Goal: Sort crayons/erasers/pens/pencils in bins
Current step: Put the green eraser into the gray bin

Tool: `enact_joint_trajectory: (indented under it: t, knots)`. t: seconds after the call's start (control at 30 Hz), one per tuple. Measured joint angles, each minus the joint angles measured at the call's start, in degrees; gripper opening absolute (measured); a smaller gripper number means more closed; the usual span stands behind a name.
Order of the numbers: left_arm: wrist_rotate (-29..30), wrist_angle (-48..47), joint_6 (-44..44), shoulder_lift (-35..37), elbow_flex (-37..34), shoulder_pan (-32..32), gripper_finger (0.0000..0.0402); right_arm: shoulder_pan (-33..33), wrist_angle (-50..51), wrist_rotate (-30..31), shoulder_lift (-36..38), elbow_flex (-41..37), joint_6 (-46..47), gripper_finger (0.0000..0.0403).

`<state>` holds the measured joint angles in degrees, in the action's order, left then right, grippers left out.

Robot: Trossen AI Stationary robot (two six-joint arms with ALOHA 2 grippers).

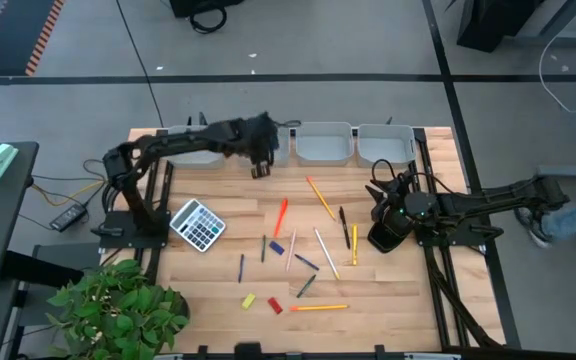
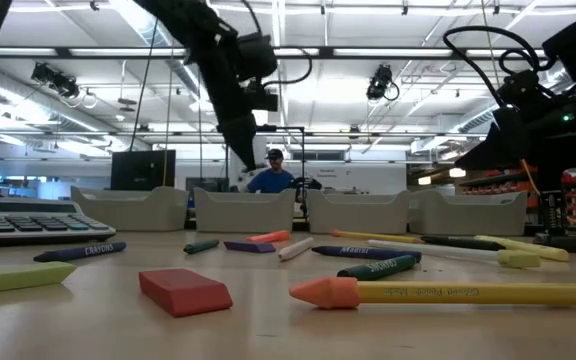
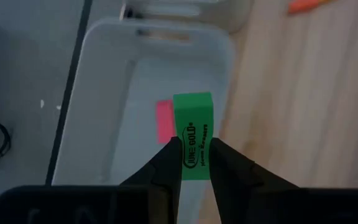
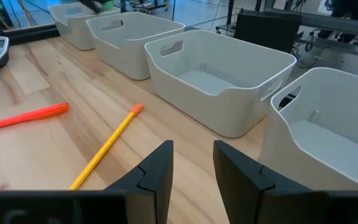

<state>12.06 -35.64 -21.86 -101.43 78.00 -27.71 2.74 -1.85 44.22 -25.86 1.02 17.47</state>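
- Four light-grey bins (image 1: 324,147) stand in a row along the far edge of a wooden table (image 1: 398,290), seen from above.
- The left gripper (image 3: 191,155) is clenched on a green eraser (image 3: 193,130), holding it by its lower end between both fingers, just above the open top of a bin.
- In the overhead view the left arm reaches across from the table's left side, and its gripper (image 1: 259,168) sits at the near edge of the second bin from the left.
- A pink eraser (image 3: 164,121) lies flat on the floor of the bin below the green one.
- The right gripper (image 4: 191,165) waits at the right side of the table with its fingers apart and nothing between them, pointing towards the row of bins.
- A yellow pencil (image 4: 107,146) and an orange pen (image 4: 23,118) lie on the wood ahead of the right gripper.
- Pens, crayons and pencils lie scattered over the middle of the table.
- A red eraser (image 1: 275,305) and a yellow eraser (image 1: 249,300) lie near each other towards the front edge.
- A grey calculator (image 1: 197,224) lies on the left part of the table.
- A green potted plant (image 1: 118,305) stands at the front left corner.
- At table height, a person (image 2: 273,175) shows in the room beyond the bins.
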Motion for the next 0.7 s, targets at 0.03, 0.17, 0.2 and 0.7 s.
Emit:
enact_joint_trajectory:
  t: [0.03,0.17,0.2,0.7]
  knots:
    - [-1.03,-0.03,-1.41,-0.33,-0.03,-1.18,0.0079,0.00,0.01,0.49,0.01,0.00,-0.04,0.0124]
    - [-3.47,1.78,-4.55,-1.57,-0.01,-4.55,0.0083,0.00,0.00,2.89,0.03,0.00,-0.18,0.0124]
    - [-3.62,2.92,-5.35,-1.94,0.03,-5.04,0.0085,0.00,0.02,4.03,0.03,0.00,-0.76,0.0124]
    - [-4.24,6.96,-7.63,-7.45,-0.01,-6.95,0.0125,0.00,-5.98,6.10,0.03,0.19,-4.17,0.0124]
